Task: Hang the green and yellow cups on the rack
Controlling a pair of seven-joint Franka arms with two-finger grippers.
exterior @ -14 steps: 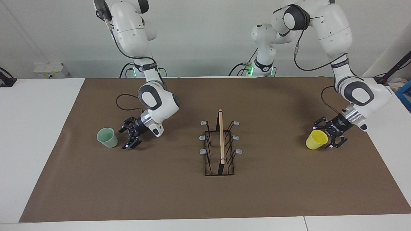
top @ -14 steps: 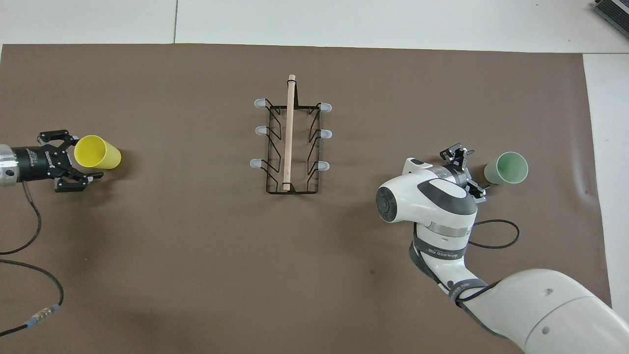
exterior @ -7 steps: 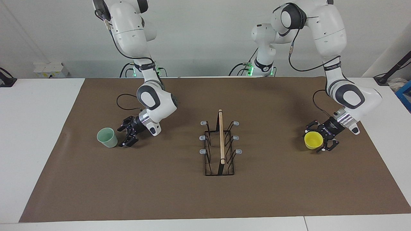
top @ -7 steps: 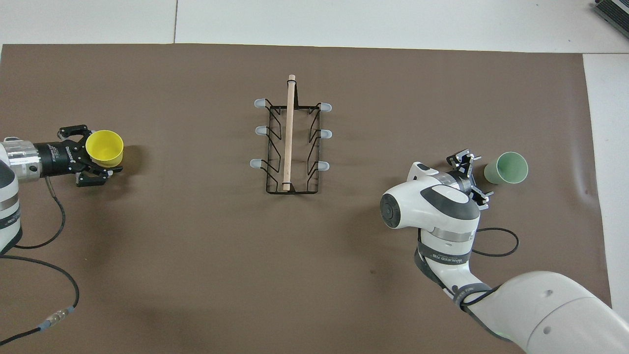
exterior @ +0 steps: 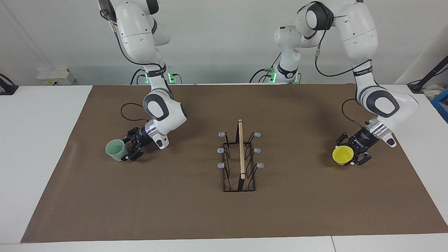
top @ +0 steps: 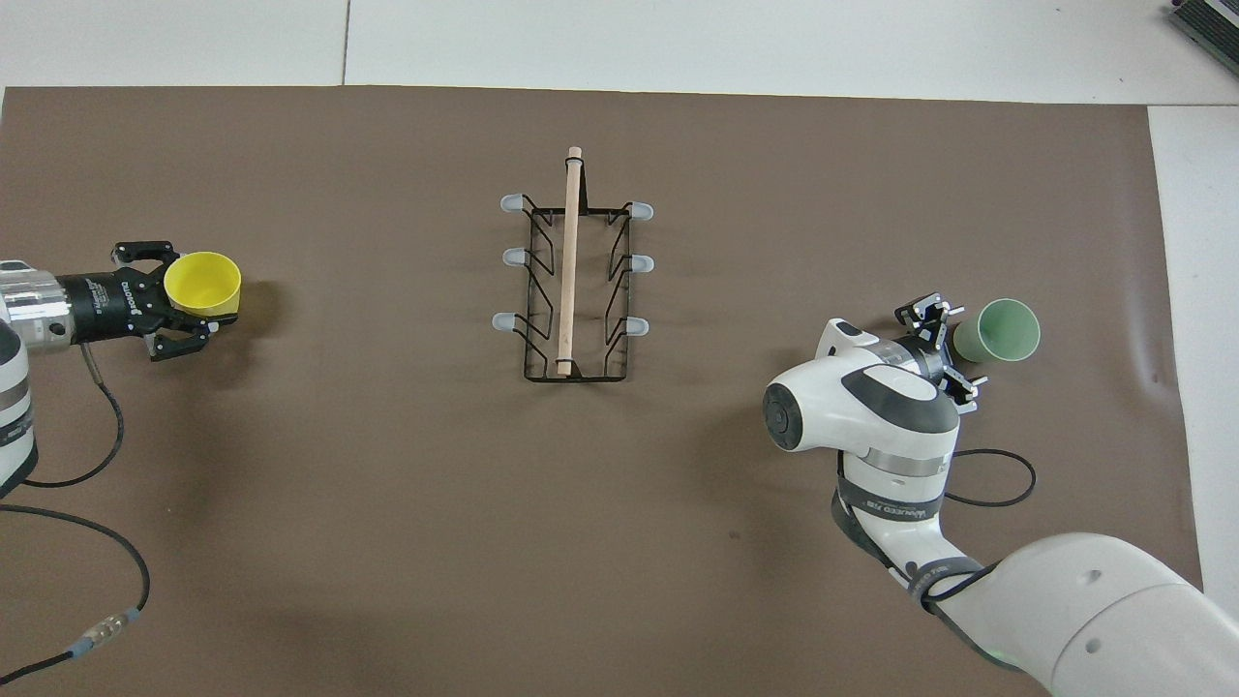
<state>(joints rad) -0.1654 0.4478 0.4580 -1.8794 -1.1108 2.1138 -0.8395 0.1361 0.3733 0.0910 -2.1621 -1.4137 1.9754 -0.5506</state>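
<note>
Gripping the yellow cup (exterior: 342, 155) by its sides, the left gripper (exterior: 351, 155) sits low at the left arm's end of the brown mat (exterior: 175, 210). At the right arm's end the right gripper (exterior: 128, 151), fingers spread, flanks the upright green cup (exterior: 116, 149). Between them stands the rack (exterior: 239, 159), prongs bare

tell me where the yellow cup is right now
The yellow cup is at the left arm's end of the table, between the fingers of the left gripper, well apart from the rack at the middle.
</note>
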